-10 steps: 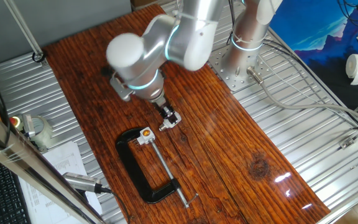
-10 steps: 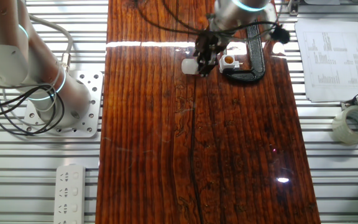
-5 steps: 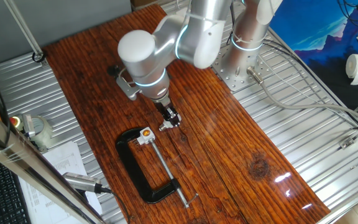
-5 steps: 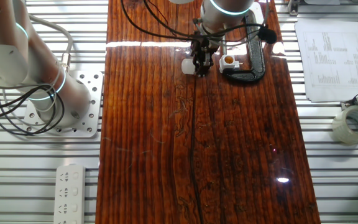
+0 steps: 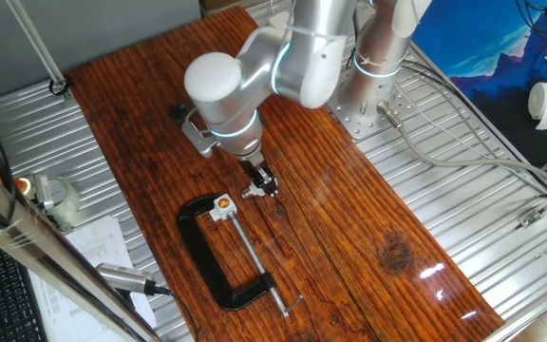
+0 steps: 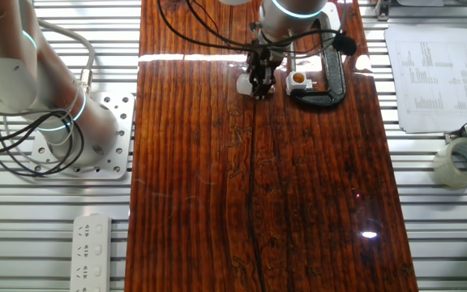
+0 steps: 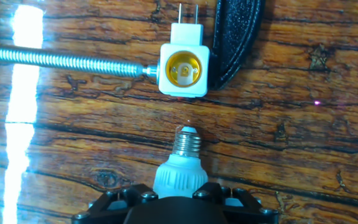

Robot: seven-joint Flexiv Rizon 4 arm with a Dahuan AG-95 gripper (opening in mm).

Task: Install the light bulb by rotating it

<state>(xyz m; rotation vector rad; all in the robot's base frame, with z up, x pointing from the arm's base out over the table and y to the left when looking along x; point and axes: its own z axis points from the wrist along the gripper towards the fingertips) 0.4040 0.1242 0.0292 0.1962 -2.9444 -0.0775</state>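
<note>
The light bulb [image 7: 181, 167] is not yet held in my gripper [image 7: 179, 194], which is open over its whitish body. Its silvery screw base points at the white socket block with an orange centre [image 7: 184, 68], a short gap away and in line with it. The socket is clamped in the black C-clamp [image 7: 236, 37]. In one fixed view the gripper [image 5: 265, 182] hangs low over the board just beyond the socket [image 5: 221, 206], with the bulb [image 5: 252, 193] at its tip. In the other fixed view the gripper [image 6: 259, 81], bulb [image 6: 243, 83] and socket [image 6: 298, 79] line up.
The C-clamp [image 5: 209, 266] lies on the wooden board [image 5: 349, 237] with its threaded screw rod [image 7: 67, 61] against the socket. The arm's base [image 5: 373, 85] stands at the board's far side. Tape roll [image 6: 459, 162], papers [image 6: 428, 77] and a power strip [image 6: 92, 251] lie off the board.
The wrist has turned and the arm's upper body has shifted slightly; the gripper has stayed low near the socket, not yet holding the bulb.
</note>
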